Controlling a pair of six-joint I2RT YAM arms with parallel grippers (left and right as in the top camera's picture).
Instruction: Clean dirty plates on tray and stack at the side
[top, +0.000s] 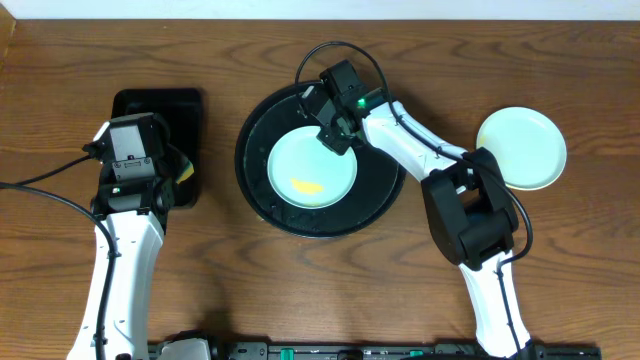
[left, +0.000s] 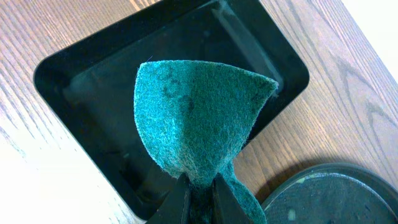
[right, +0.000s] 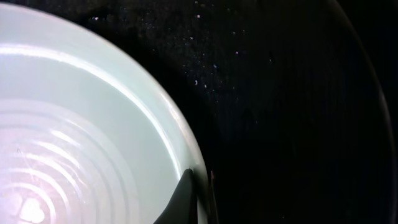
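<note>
Plates seen: two. Far left, a rectangular black tray (top: 160, 105) sat on the wooden table (top: 300, 290). The left gripper (left: 200, 191) hung over it, jaws pressed together on a green scouring pad (left: 199, 118), which stood up folded above the fingertips. Centre, the round black tray (top: 385, 190), rim raised. Inside it, near the middle, the light blue plate (top: 312, 165) lay flat, with a yellow-orange smear (top: 306, 185) on its lower half. The right gripper (top: 338, 135) sat at that plate's upper right edge, jaws closed tight and pinching the rim. The wrist view showed one finger (right: 183, 199) lying on the rim's inner face. Far right, a pale plate (top: 520, 148) lay on bare table, outside the tray and well apart from both grippers.
</note>
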